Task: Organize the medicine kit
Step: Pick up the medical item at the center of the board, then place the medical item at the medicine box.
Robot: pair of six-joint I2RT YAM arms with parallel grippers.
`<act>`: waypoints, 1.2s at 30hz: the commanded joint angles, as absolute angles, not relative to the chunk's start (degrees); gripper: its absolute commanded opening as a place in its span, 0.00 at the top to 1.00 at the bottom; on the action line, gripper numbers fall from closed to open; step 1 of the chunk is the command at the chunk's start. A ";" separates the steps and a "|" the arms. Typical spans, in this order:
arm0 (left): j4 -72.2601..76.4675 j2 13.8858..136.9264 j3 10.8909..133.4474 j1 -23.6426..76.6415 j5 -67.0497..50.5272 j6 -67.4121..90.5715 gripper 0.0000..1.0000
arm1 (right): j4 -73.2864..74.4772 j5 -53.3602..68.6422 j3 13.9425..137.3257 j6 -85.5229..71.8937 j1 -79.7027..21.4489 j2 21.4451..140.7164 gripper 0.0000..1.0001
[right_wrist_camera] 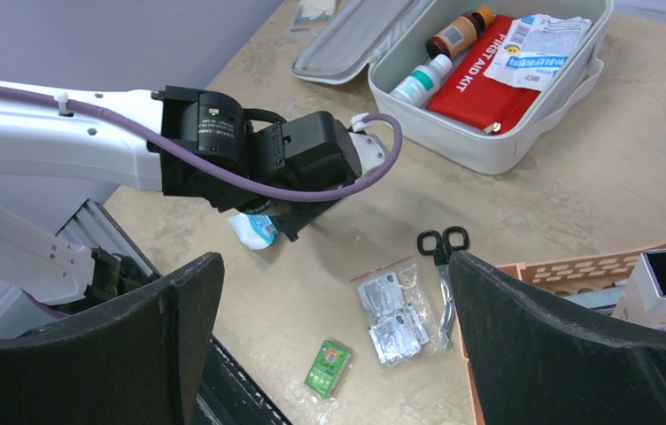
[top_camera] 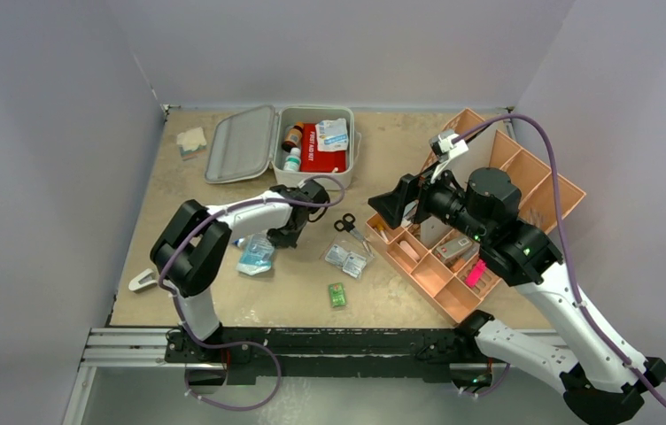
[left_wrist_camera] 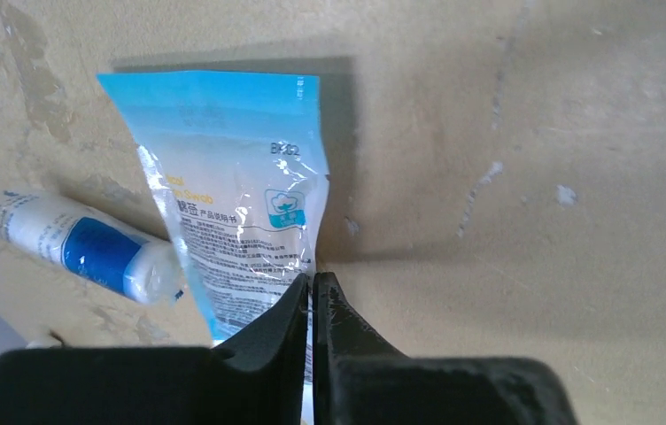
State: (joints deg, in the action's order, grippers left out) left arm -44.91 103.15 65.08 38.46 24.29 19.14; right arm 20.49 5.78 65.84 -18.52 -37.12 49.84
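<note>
Glossy, crinkled plastic film is seen on the blue swab packet (left_wrist_camera: 232, 195). Beside that packet, the bandage roll (left_wrist_camera: 81, 243) is wrapped in shiny clear film, and the table (left_wrist_camera: 533, 133) is shown matt, scuffed and mottled.

Bare table (top_camera: 396, 150) lies open at the far side between the medicine kit (right_wrist_camera: 533, 133) and the orange tray (top_camera: 538, 186), which fills the right side. The left arm (top_camera: 245, 212) slants across the middle left, and its left gripper (left_wrist_camera: 312, 288) is pinched on a blue packet (left_wrist_camera: 232, 204) with a gauze roll (left_wrist_camera: 81, 243) just beside it. Scissors (top_camera: 348, 227), foil packets (top_camera: 347, 258) and a green box (top_camera: 337, 295) crowd the near centre, just left of the wide-spread right gripper (right_wrist_camera: 334, 261). The kit's base is largely filled, and its lid (top_camera: 239, 146) lies flat to the left.
</note>
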 commanded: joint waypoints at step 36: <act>-28.35 120.10 116.94 27.55 16.51 6.51 1.00 | 22.07 2.78 67.63 -17.77 -37.35 49.47 0.01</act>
